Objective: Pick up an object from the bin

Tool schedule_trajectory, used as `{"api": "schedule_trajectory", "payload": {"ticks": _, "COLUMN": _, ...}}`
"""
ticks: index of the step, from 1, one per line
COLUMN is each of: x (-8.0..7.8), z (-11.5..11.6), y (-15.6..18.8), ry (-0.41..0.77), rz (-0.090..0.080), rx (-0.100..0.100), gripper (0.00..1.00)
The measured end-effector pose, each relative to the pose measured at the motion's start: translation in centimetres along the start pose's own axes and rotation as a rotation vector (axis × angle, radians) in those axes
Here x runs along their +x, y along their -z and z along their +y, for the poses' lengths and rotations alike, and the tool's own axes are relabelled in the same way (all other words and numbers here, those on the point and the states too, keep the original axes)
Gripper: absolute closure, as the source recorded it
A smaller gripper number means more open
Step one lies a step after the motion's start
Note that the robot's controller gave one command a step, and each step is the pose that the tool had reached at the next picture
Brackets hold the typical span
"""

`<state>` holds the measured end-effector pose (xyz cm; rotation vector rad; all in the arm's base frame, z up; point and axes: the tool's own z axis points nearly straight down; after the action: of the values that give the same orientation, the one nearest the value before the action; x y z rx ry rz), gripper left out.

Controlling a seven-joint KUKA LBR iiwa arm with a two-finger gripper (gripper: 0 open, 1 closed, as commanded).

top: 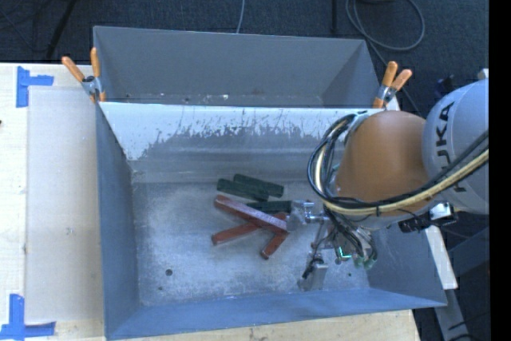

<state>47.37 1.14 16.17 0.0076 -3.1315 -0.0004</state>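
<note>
Pincer [313, 274] low near the red and green sticks [247, 213]; whether it's closed, unclear.

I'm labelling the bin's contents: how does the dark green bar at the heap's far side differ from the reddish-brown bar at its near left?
The dark green bar is near-black green; the reddish-brown bar is brick red. The dark green bar slopes slightly down to the right, the reddish-brown bar up to the right. Both are slim bars lying flat, apart from the gripper.
</note>
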Motion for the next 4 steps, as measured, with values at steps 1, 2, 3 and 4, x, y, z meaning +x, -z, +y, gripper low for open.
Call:
{"api": "schedule_trajectory", "payload": {"ticks": 1, "x": -4.7, "z": 2.6, "y": -9.0, "ry": 0.019, "rz": -0.024, "rx": 0.0, "gripper": 0.0}}
{"api": "schedule_trajectory", "payload": {"ticks": 2, "x": -5.9, "z": 8.6, "y": -8.8, "ry": 0.057, "rz": -0.025, "rx": -0.003, "gripper": 0.0}}
{"api": "schedule_trajectory", "payload": {"ticks": 3, "x": -5.8, "z": 8.5, "y": -8.7, "ry": 0.054, "rz": -0.015, "rx": -0.002, "gripper": 1.0}}
{"api": "schedule_trajectory", "payload": {"ticks": 4, "x": -2.4, "z": 7.7, "y": 3.4, "ry": 0.013, "rz": -0.016, "rx": -0.001, "gripper": 1.0}}
